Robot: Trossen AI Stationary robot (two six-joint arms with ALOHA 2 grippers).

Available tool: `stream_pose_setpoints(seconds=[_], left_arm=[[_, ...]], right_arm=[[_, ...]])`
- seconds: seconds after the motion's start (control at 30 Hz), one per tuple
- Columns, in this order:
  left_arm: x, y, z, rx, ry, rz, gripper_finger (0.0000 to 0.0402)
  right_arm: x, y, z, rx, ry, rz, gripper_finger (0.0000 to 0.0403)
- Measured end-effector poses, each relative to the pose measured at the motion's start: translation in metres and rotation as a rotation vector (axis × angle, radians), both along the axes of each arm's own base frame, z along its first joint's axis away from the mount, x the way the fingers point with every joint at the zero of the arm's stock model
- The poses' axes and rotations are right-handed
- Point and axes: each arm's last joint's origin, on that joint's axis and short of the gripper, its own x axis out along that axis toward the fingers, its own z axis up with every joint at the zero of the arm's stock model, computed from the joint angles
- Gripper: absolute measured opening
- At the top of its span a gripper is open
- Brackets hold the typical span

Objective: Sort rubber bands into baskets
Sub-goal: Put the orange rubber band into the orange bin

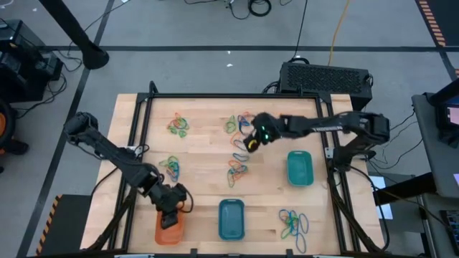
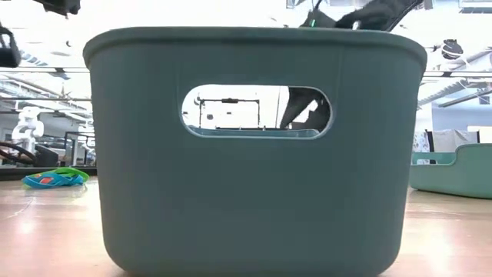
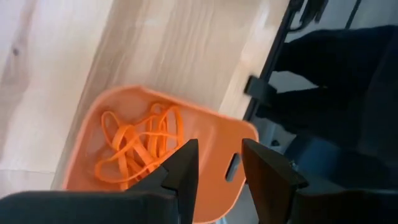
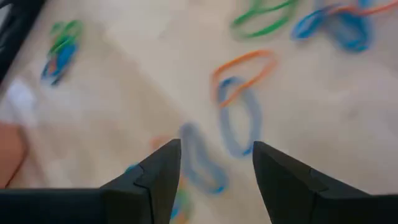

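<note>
Jaws parted, my right gripper [image 4: 214, 177] hovers above a limp, featherlight blue rubber band [image 4: 239, 118], best pinched across one strand.

Off the desk, plenty going on around the edges!

A wooden desk [image 1: 208, 154] sits inside a black frame [image 1: 229, 96], and just beyond its far edge near the right corner there's a black vented box [image 1: 326, 77]. Black cables [image 1: 252, 8] coil on the grey floor [image 1: 186, 68] farther back, a yellow cable [image 1: 337, 30] runs down toward that box, and a dark pole [image 1: 75, 32] slants past the far left corner.
</note>
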Motion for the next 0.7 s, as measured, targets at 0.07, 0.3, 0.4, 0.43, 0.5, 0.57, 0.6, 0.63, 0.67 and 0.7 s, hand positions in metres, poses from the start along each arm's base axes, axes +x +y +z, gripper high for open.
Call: stream_pose_setpoints(seconds=[0.07, 0.3, 0.4, 0.43, 0.5, 0.57, 0.6, 0.63, 0.67, 0.7], left_arm=[[0.002, 0.003, 0.003, 0.003, 0.005, 0.015, 0.0129], [-0.001, 0.003, 0.003, 0.012, 0.060, 0.051, 0.0129], [-0.005, 0.000, 0.004, 0.020, 0.049, 0.011, 0.0129], [-0.007, -0.001, 0.004, 0.024, 0.048, 0.000, 0.0129], [-0.011, 0.000, 0.006, 0.049, 0.035, -0.023, 0.0129], [-0.016, 0.001, 0.010, 0.094, -0.011, -0.021, 0.0129], [-0.019, 0.003, 0.013, 0.122, -0.036, -0.010, 0.0129], [-0.022, 0.005, 0.017, 0.149, -0.061, 0.001, 0.0129], [-0.025, 0.008, 0.020, 0.175, -0.087, 0.014, 0.0129], [-0.028, 0.011, 0.023, 0.206, -0.112, 0.028, 0.0129]], right_arm=[[0.002, -0.018, -0.006, 0.003, 0.016, -0.006, 0.0192], [0.027, -0.052, -0.028, 0.042, 0.075, -0.013, 0.0192], [0.042, -0.056, -0.034, 0.061, 0.081, -0.028, 0.0192], [0.046, -0.056, -0.035, 0.071, 0.078, -0.040, 0.0192], [0.053, -0.057, -0.037, 0.083, 0.081, -0.050, 0.0192], [0.059, -0.056, -0.039, 0.090, 0.087, -0.061, 0.0192], [0.061, -0.055, -0.040, 0.096, 0.095, -0.066, 0.0192], [0.063, -0.055, -0.042, 0.098, 0.103, -0.072, 0.0192], [0.064, -0.053, -0.045, 0.098, 0.119, -0.083, 0.0192], [0.066, -0.052, -0.048, 0.094, 0.132, -0.092, 0.0192]])
